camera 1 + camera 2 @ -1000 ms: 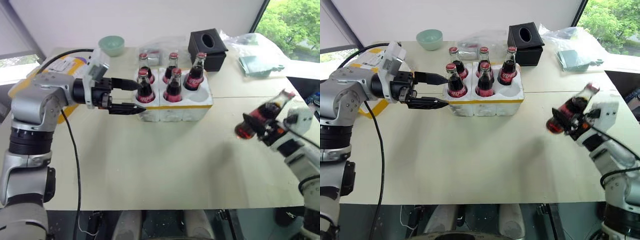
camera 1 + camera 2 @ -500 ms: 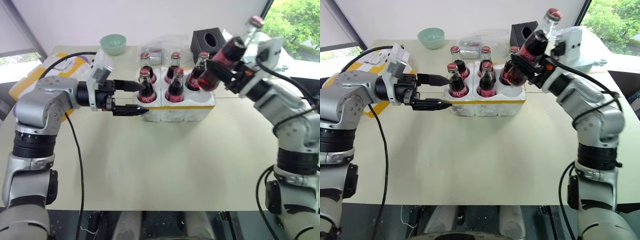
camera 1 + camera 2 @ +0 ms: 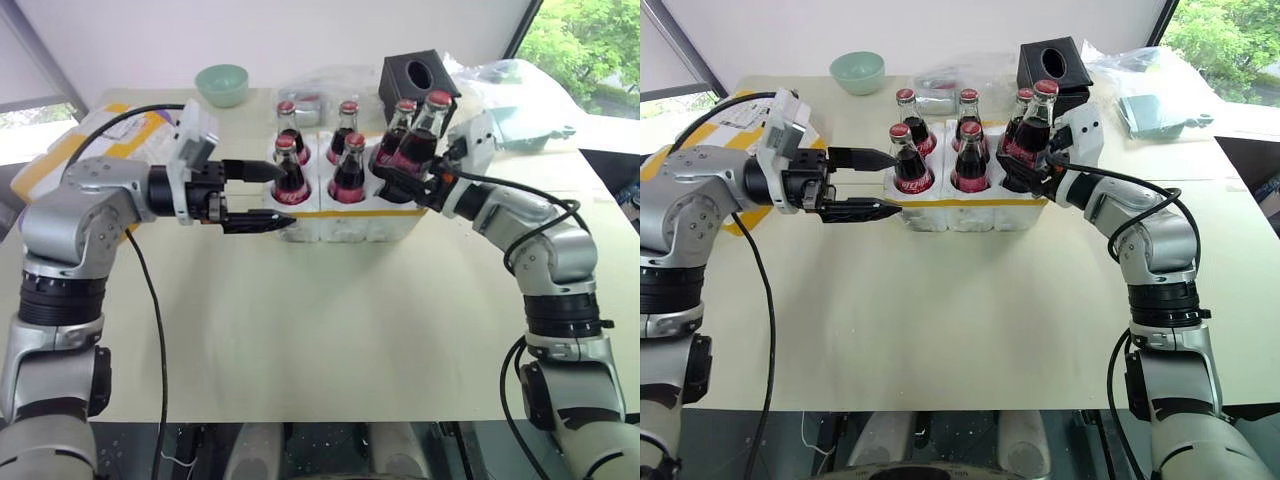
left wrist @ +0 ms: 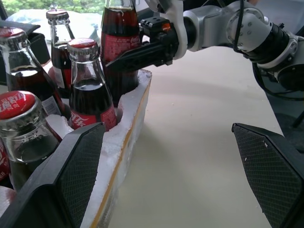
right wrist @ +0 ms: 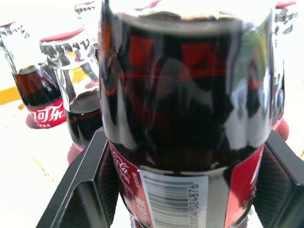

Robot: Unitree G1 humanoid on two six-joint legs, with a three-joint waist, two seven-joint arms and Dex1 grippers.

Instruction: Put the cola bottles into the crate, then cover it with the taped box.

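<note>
The sixth cola bottle (image 3: 1028,130) sits clamped in the right gripper (image 3: 1025,172), tilted slightly, its base over the crate's (image 3: 970,208) last free well, the near corner one on the gripper's side. The black fingers (image 5: 83,190) pinch the body low down, at the label. It is glass and full of liquid, so likely heavy for its size, rigid, smooth and breakable; the straight labelled belly looks the safest hold, since the neck is narrow and slick. It probably needs to stand upright before it will slide into the snug foam well.

Five other cola bottles (image 3: 290,175) already stand in their wells beyond and beside the held one. The styrofoam itself is light and could shift if the bottle catches the rim.

The right arm reaches forward and inward, gripper about level. The left gripper (image 3: 265,197) holds nothing; its jaws are spread wide, level against the crate's opposite end, one finger (image 4: 57,185) touching the foam edge, seemingly to brace it. The taped box (image 3: 70,155) lies well behind the left arm.
</note>
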